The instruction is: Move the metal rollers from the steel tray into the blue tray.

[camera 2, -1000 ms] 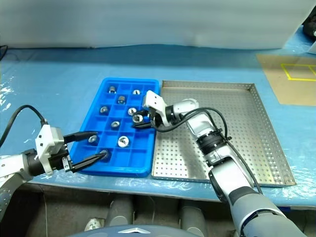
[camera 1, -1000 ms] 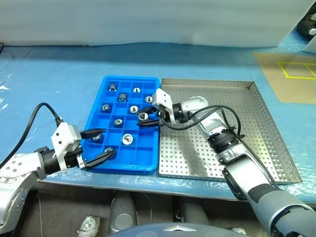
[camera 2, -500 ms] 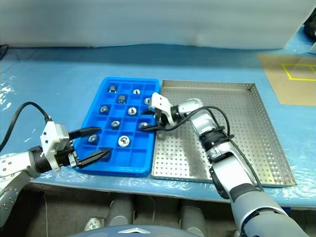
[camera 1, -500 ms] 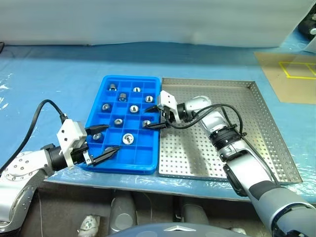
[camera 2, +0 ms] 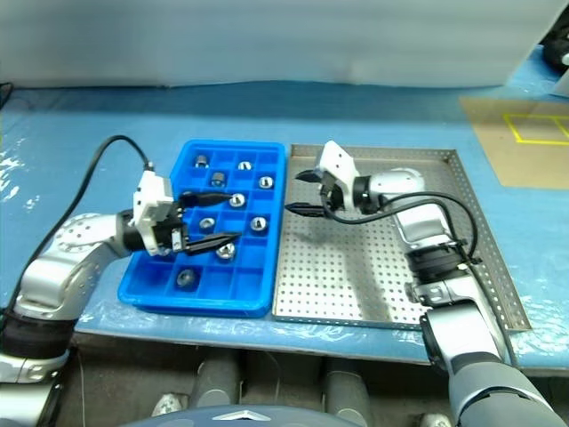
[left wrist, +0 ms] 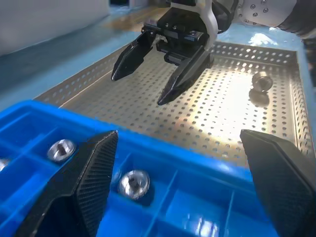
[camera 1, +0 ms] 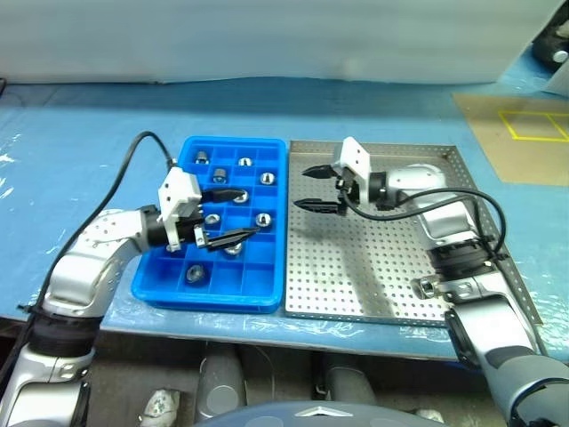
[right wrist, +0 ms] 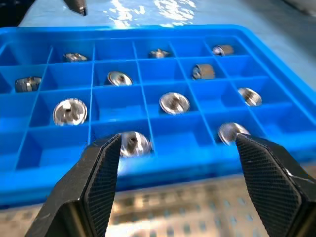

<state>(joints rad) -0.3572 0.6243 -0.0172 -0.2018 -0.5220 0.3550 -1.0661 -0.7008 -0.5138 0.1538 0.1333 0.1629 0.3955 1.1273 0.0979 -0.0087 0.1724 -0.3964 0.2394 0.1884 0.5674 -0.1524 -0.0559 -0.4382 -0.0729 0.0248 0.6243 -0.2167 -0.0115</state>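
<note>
Over the steel tray [camera 1: 462, 267], the right gripper [camera 1: 318, 188] is backing away from the blue tray [camera 1: 169, 285], jaws apart and empty, a roller [camera 1: 263, 219] just dropped there; left gripper [camera 1: 227, 215] is hovering open. One roller [left wrist: 261, 81] is waiting.

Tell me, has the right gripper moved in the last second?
Yes. The right gripper has left the blue tray and now hangs open over the steel tray.

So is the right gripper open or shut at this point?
Open and empty. The right gripper hovers over the perforated square steel tray, its two black fingers spread apart with nothing between them.
</note>
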